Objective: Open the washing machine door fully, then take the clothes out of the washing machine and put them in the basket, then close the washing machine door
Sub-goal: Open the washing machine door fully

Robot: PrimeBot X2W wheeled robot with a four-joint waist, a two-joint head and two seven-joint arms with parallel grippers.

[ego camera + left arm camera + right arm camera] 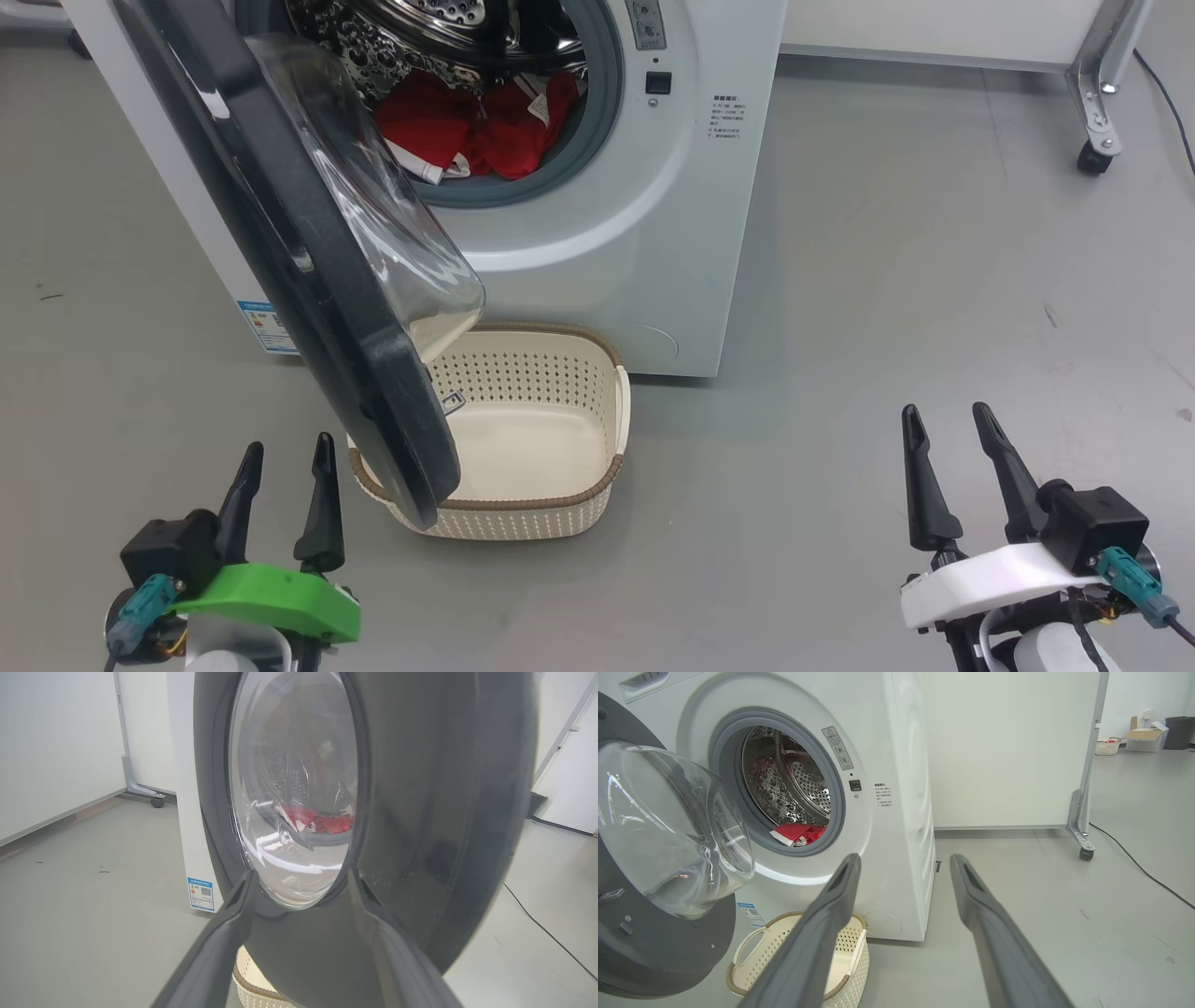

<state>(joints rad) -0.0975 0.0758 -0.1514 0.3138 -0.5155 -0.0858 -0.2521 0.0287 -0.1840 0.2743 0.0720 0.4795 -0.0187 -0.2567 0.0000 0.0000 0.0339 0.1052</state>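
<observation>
**Washer door swung out, red clothes inside**

The round, black-rimmed glass washing machine door (308,289) stands open at the left, its lower edge over the cream perforated plastic basket (560,509) on the grey floor (887,327). Bright red clothes (485,126) lie inside the white washing machine (653,233). Nearer, the left end effector (289,443) and right end effector (945,408) hover spread wide, holding nothing.

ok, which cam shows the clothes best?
Head view: the clothes lie in plain sight in the washing machine mouth, red with white trim. Right wrist view catches a smaller red patch. Left wrist view sees them blurred through the washing machine door glass.
</observation>
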